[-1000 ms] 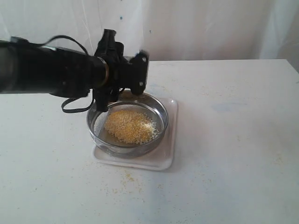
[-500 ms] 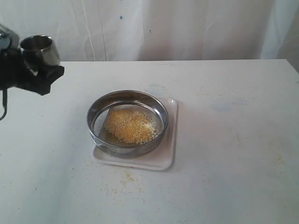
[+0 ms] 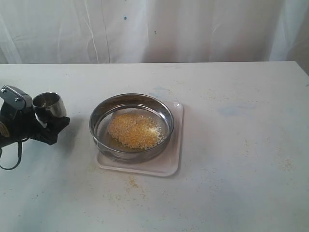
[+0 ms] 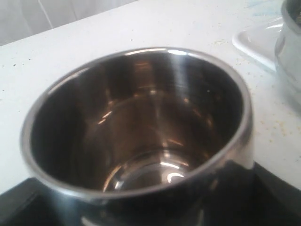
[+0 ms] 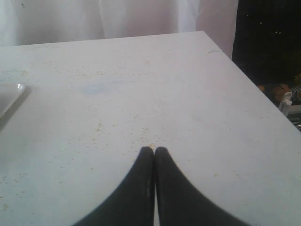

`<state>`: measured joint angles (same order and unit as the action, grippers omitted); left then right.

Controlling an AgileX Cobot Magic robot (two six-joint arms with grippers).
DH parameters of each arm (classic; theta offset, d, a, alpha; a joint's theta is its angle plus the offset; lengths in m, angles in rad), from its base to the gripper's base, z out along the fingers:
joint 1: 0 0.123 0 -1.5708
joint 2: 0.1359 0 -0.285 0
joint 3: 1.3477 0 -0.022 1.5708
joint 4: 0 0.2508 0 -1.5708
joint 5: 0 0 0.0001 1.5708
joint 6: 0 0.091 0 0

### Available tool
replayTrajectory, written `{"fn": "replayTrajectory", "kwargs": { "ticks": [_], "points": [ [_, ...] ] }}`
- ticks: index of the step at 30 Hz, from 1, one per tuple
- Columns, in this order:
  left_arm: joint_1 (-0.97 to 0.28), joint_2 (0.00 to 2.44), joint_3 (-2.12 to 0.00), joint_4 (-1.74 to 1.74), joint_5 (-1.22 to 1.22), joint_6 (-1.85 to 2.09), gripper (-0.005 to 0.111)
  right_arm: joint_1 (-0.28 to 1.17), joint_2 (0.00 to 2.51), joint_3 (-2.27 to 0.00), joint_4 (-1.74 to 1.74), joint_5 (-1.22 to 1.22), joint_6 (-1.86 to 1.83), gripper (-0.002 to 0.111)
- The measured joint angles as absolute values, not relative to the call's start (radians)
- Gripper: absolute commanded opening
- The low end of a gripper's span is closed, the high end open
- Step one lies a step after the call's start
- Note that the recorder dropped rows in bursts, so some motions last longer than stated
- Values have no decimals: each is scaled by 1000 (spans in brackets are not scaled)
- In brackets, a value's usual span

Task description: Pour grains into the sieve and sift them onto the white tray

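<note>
The sieve (image 3: 131, 126), a wide steel ring with a mesh bottom, rests on the white tray (image 3: 166, 166) in the exterior view. A heap of yellow grains (image 3: 134, 130) lies inside it. To its left, my left gripper (image 3: 41, 123) is shut on a small steel cup (image 3: 48, 105), upright and low over the table. In the left wrist view the cup (image 4: 141, 127) is empty, with the tray's corner (image 4: 256, 42) and the sieve's wall (image 4: 290, 52) beyond. My right gripper (image 5: 154, 149) is shut on nothing above bare table; it does not show in the exterior view.
Stray grains dot the table in front of the tray (image 3: 130, 183) and under the right gripper (image 5: 117, 127). The tray's corner (image 5: 11, 96) shows in the right wrist view. A white curtain (image 3: 154, 29) hangs behind. The table's right edge (image 5: 254, 89) drops off.
The left arm swung away from above the sieve to the left, turned the cup upright, then lowered it toward the table beside the tray. The grains lie still in the sieve.
</note>
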<state>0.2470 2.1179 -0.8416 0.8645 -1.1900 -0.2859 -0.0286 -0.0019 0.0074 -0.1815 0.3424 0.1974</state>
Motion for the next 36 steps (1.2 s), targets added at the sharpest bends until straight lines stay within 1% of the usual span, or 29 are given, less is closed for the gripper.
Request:
{"fn": "replayTrajectory", "kwargs": {
  "ticks": [1,3,5,6,8,9,10,16,18,20,22,24,27,28,29,30,31,32,33,35,36],
  "points": [
    [247,2127,-847,864,-1190,-286,1,-29,-2,7,-182,342,197,0],
    [247,2138,-862,864,-1192,-286,9,-29,-2,7,-182,342,197,0],
    [247,2145,-870,870,-1195,-286,22,-29,-2,7,-182,342,197,0],
    [247,2147,-872,877,-1196,-286,32,-29,-2,7,-182,342,197,0],
    [247,2149,-880,909,-1198,-286,57,-29,-2,7,-182,342,197,0],
    [247,2150,-880,923,-1198,-289,94,-29,-2,7,-182,342,197,0],
    [245,2150,-882,948,-1200,-315,105,-29,-2,7,-182,342,197,0],
    [245,2150,-884,887,-1208,-357,105,-29,-2,7,-182,342,197,0],
    [258,2125,-884,935,-1208,-358,105,-29,-2,7,-182,342,197,0],
    [285,2049,-884,1009,-1206,-403,105,-29,-2,7,-182,342,197,0],
    [321,1932,-883,1115,-1206,-472,105,-29,-2,7,-182,342,197,0],
    [371,1745,-883,1253,-1208,-594,105,-29,-2,7,-182,342,197,0],
    [410,1521,-883,1275,-1201,-814,105,-29,-2,7,-182,342,197,0],
    [413,1394,-883,1262,-1134,-898,105,-29,-2,7,-182,342,197,0],
    [413,1346,-883,1257,-1095,-924,104,-29,-2,7,-182,342,197,0],
    [404,1243,-883,1246,-966,-1041,101,-29,-2,7,-182,342,197,0],
    [396,1211,-884,1244,-901,-1120,88,-29,-2,7,-182,342,197,0],
    [388,1153,-886,1279,-742,-1297,76,-29,-2,7,-182,342,197,0],
    [386,1133,-886,1309,-672,-1374,61,-29,-2,7,-182,342,197,0],
    [386,1102,-886,1385,-568,-1568,24,-29,-2,7,-182,342,197,0],
    [386,1090,-886,1418,-542,-1634,2,-29,-2,7,-182,342,197,0]
  ]
}}
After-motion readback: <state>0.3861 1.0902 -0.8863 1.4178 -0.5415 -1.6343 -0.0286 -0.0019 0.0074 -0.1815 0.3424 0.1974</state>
